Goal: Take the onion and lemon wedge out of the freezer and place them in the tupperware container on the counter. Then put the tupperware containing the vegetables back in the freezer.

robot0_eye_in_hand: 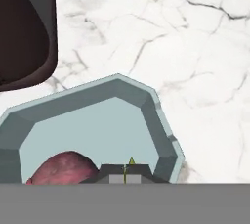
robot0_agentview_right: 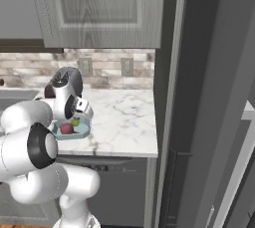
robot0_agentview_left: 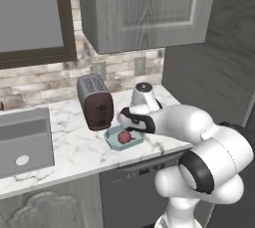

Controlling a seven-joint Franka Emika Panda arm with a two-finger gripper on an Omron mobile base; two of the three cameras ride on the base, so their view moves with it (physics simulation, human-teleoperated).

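In the hand view, the two dark finger tips of the gripper point(robot0_eye_in_hand: 124, 173) sit pressed together at six o'clock, closed on a tiny yellow-green pointed lemon wedge point(robot0_eye_in_hand: 131, 162) whose tip pokes up between them. Just beside it, at about eight o'clock, the small round dark red-purple onion point(robot0_eye_in_hand: 66, 167) rests inside the shallow pale teal-blue tupperware container point(robot0_eye_in_hand: 146, 96) with angled corners. The container stands on the white marble counter point(robot0_eye_in_hand: 195, 47) with grey veining. Farther off, at ten o'clock, the rounded dark red toaster point(robot0_eye_in_hand: 22, 27) stands close to the container's rim. In the right base view, the tall dark grey freezer point(robot0_agentview_right: 209, 97) rises at three o'clock, well apart from the container point(robot0_agentview_right: 82, 131).
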